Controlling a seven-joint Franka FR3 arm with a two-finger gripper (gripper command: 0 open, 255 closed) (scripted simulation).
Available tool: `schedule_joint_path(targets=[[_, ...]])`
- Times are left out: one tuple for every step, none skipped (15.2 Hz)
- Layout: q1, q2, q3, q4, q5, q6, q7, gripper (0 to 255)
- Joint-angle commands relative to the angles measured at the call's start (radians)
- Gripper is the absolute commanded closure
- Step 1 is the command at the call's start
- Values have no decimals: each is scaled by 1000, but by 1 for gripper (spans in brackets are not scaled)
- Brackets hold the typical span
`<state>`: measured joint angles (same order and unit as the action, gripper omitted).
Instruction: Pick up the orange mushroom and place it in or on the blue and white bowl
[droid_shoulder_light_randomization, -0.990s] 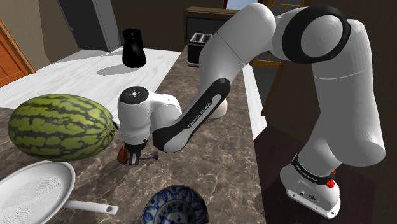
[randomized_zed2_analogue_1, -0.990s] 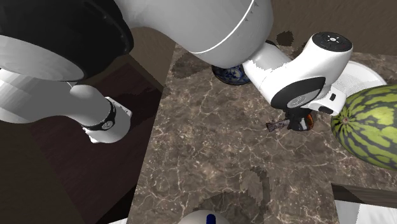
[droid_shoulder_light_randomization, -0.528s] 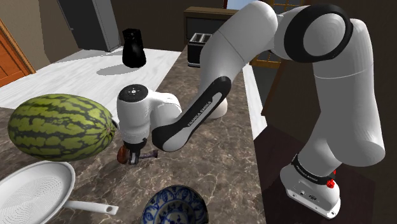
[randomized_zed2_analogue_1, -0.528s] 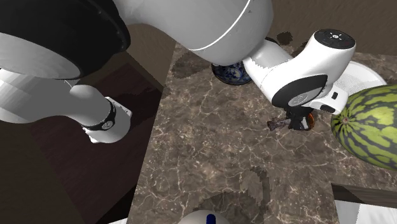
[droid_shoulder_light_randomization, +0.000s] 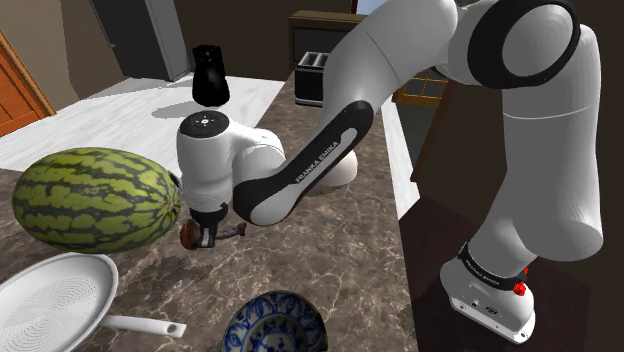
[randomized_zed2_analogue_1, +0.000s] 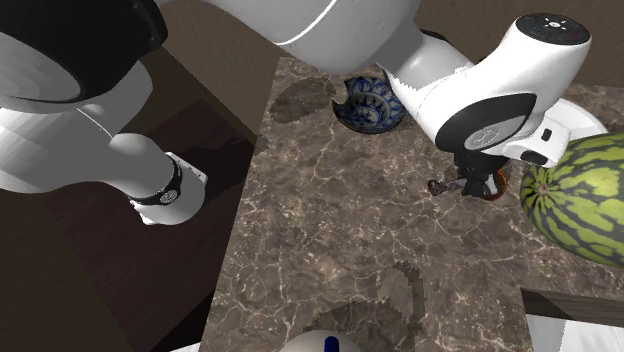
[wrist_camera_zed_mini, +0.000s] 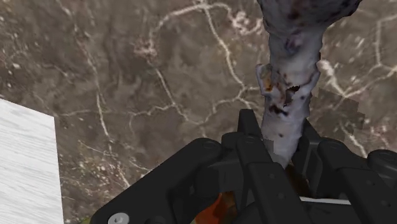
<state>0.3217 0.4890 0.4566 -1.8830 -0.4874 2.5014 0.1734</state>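
— Where is the gripper (wrist_camera_zed_mini: 278, 130)?

— It hangs low over the dark marbled counter (randomized_zed2_analogue_1: 330, 250), pointing down. Its two black fingers are clamped on the orange mushroom (wrist_camera_zed_mini: 287, 83), one on each side of the pale, mottled stem.

— How does the mushroom lie?

— Sideways. In the shoulder view its orange-brown cap sticks out of the gripper toward the watermelon (droid_shoulder_light_randomization: 95, 198), and the stem sticks out the other way. Whether it touches the counter or hangs just clear of it cannot be told.

— And the bowl?

— The blue and white bowl (droid_shoulder_light_randomization: 275, 325) stands upright on the same counter, near the gripper but apart from it, at the shoulder view's bottom edge. It is patterned inside. In the second exterior view it sits up and to the left of the gripper, partly hidden by the white arm (droid_shoulder_light_randomization: 330, 160).

— What else is around?

— The striped green watermelon lies just beside the mushroom's cap, on the shoulder view's left. Below it in that view lies a white pan (droid_shoulder_light_randomization: 50, 300), with its handle pointing toward the bowl. Farther back, a black jug (droid_shoulder_light_randomization: 210, 78) stands on the white floor beyond the counter.
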Motion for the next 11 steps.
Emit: schedule_joint_path(targets=[[-7,-17,11,5,16,-21,-13,255],[-11,-25,16,7,23,-30,-19,255],[-14,-34,21,9,31,-40,-24,255],[-17,-42,25,11,38,-49,-30,255],[-20,-50,30,14,45,-59,-36,255],[-23,-57,34,16,52,-68,-41,255],[-26,-65,38,19,59,-78,-47,255],[-29,-73,42,22,66,-87,-52,255],[-32,-80,46,26,73,-97,-58,255],[-34,-87,50,29,80,-107,-63,255],[-37,-95,54,33,87,-117,-68,255]])
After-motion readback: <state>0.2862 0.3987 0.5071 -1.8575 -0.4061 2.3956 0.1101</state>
